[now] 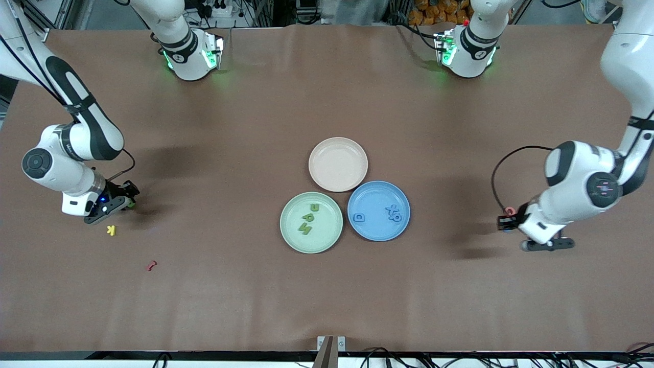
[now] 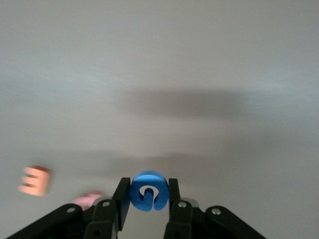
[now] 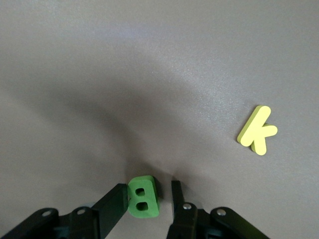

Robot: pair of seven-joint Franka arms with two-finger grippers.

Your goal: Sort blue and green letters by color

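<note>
Left gripper (image 2: 147, 191) clamps blue G (image 2: 148, 190); right gripper (image 3: 149, 196), slightly open, straddles green B (image 3: 143, 197).

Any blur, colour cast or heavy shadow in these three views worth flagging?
Left wrist view: the brown table reads washed-out grey; the orange piece is blurred, while the blue letter in the left gripper is fairly sharp. Right wrist view: crisp on the green B and yellow K, with a broad arm shadow. Front view: even lighting, soft shadows beside both arms.
</note>
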